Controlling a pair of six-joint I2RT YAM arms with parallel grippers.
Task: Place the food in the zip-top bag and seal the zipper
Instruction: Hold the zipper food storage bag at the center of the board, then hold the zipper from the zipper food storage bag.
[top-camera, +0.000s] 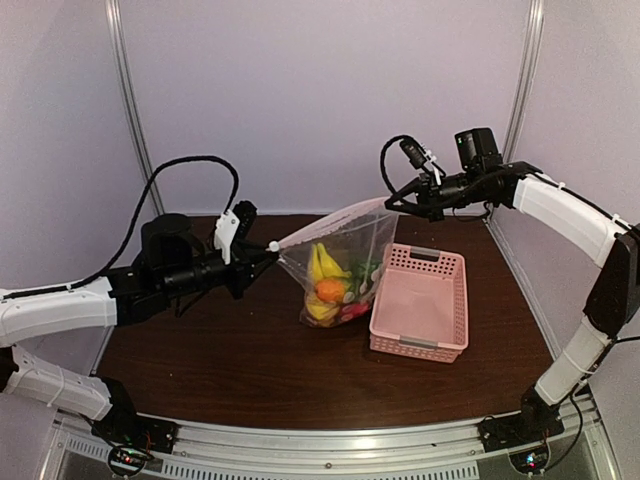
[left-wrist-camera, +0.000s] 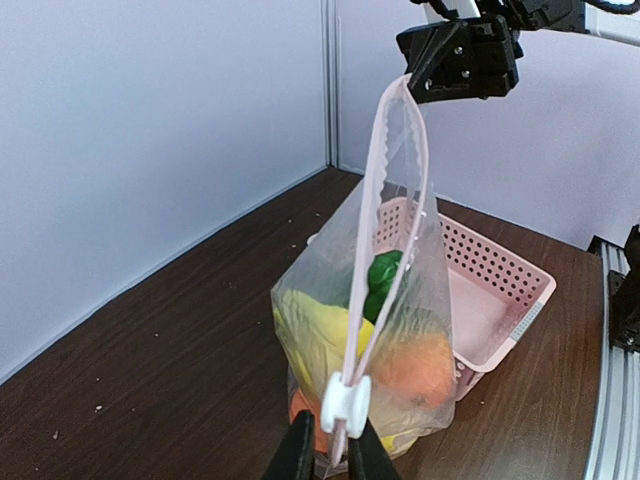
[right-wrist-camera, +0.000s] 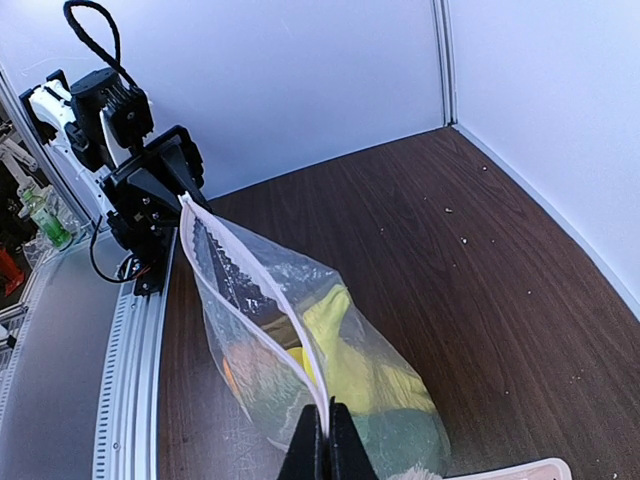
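While food (top-camera: 331, 290) sits inside zip-top bag (top-camera: 352, 232) | left pincer (left-wrist-camera: 331, 452) clamps zipper (left-wrist-camera: 346, 404) end | right pincer (right-wrist-camera: 322, 445) clamps opposite corner

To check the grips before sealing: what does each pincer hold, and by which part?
Both hold the clear bag by its zipper strip: the left pincer at the slider end, the right pincer at the opposite end.

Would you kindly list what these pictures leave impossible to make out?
- Top external: the food low in the zip-top bag is small and blurred by plastic; not every piece can be told apart.
- Left wrist: the bag's bottom is cut off by the lower edge, behind the left gripper.
- Right wrist: the pink basket is cut by the bottom edge; only a rim sliver shows.
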